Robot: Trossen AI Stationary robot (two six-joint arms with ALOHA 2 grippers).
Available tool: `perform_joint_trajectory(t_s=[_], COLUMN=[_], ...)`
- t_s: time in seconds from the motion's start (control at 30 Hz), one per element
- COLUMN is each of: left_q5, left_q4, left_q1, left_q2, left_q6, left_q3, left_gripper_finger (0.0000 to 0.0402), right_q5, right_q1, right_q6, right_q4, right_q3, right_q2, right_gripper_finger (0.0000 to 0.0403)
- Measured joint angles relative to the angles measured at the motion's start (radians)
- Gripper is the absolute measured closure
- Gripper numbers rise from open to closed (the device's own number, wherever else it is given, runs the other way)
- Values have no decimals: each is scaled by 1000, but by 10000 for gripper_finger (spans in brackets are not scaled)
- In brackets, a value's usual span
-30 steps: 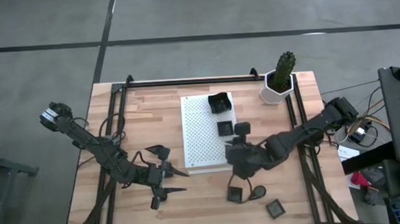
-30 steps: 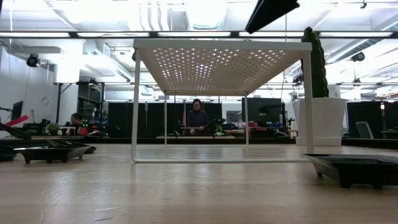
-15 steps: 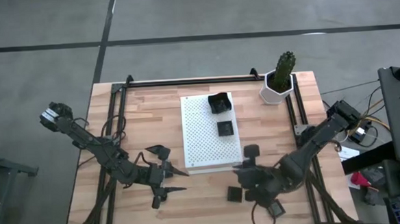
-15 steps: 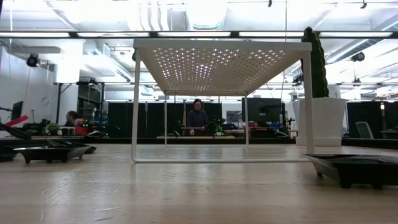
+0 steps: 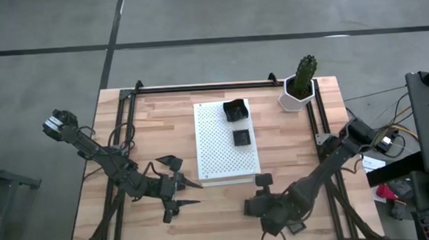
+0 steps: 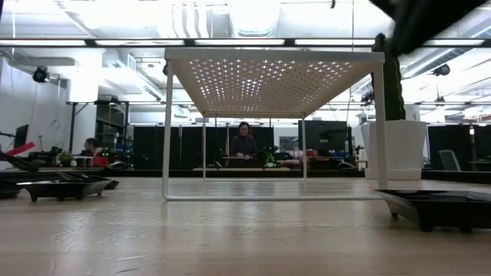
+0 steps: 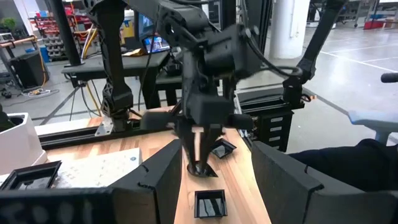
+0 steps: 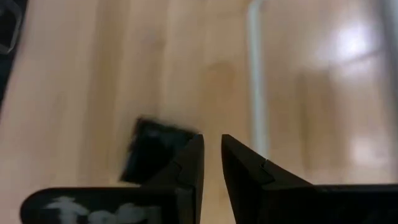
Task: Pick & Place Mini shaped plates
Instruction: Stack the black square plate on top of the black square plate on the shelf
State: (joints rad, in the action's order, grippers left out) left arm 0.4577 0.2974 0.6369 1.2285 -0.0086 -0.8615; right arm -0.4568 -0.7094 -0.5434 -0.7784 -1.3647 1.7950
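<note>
A: High view shows a wooden surface (image 5: 163, 123) with black rails and a white perforated board (image 5: 216, 153); grey floor around.

B: Two mini shaped plates (image 5: 241, 137) lie on the board. The right end effector (image 7: 200, 163) points down near the front edge, fingers narrowly apart, empty. The left end effector (image 5: 181, 194) is spread.

part of a white label, "Tros…", can be read on the right gripper
</note>
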Motion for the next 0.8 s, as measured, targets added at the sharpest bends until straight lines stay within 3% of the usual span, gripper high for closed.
perform_joint_trajectory(t_s=[0.37,0.8], left_q5=[0,0], left_q4=[2,9], left_q1=[0,-1], left_q2=[0,0], left_q6=[0,5], left_q3=[0,0], left_gripper_finger=[213,213], right_q5=[72,99], right_q1=[-28,-62], right_q6=[-89,-158], right_q4=[92,166], right_q3=[-1,-5], right_q2=[88,216], right_gripper_finger=[348,292])
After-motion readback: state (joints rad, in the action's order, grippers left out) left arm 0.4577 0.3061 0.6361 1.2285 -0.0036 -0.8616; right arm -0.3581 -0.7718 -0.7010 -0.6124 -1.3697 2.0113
